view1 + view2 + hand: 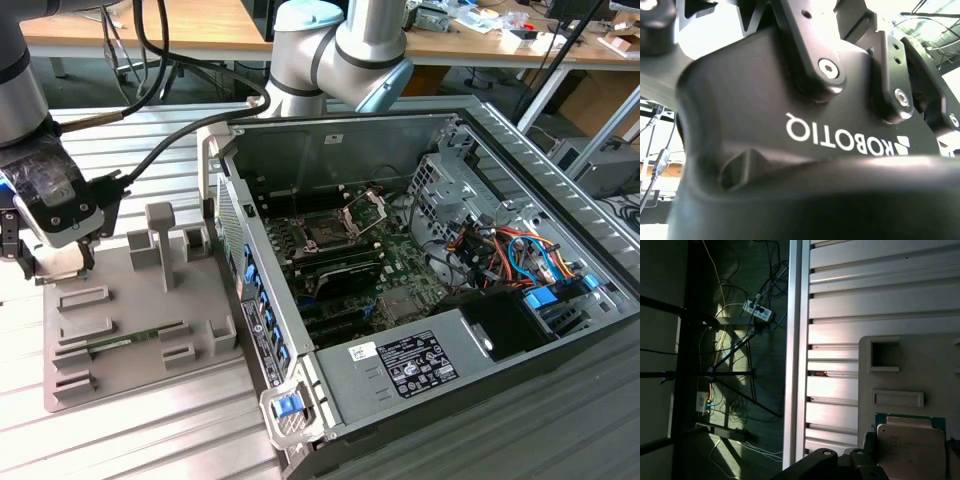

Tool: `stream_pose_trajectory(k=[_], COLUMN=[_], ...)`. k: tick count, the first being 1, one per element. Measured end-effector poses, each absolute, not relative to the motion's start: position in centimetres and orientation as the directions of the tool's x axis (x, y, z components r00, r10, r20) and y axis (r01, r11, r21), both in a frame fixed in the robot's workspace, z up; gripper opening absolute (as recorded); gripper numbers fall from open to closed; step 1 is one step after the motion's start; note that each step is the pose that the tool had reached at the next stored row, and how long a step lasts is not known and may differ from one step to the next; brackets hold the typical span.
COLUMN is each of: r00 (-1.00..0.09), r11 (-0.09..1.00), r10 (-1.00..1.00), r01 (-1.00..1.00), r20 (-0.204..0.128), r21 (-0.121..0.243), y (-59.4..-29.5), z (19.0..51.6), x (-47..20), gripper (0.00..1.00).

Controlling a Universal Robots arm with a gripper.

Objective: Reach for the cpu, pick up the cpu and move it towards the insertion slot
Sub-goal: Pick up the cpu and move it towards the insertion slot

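Observation:
The cpu [910,444] is a flat square chip with a silvery top and a thin green-tan rim, held between my gripper's fingers above the corner of the grey fixture plate [935,365]. Dark parts of my gripper [840,465] sit right beside it. In the exterior view my gripper [55,265] is low over the far corner of that plate [150,330], at the exterior view's left. The insertion slot [326,232] is a dark square socket on the green board inside the open computer case, with its metal bracket [365,210] lifted. The black gripper body [790,130] is close in the second wrist view.
A long green memory stick [120,343] lies on the fixture plate, and grey upright posts [160,238] stand between my gripper and the case wall [235,230]. Cables and blue connectors [500,250] crowd the case's right side. A ribbed metal table [150,140] carries everything.

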State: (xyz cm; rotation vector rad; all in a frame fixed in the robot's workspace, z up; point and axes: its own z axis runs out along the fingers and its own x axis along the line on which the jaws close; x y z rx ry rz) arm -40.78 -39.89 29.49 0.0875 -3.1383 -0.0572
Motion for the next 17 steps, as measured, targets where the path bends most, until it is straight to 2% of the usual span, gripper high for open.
stream_pose_trajectory(k=[17], r00=[-0.998], r11=[0.998], r10=[-0.056], r01=[-0.056], r20=[0.000], r21=[0.036], y=[-39.89], z=[29.96], x=[-40.78], gripper=[0.55])
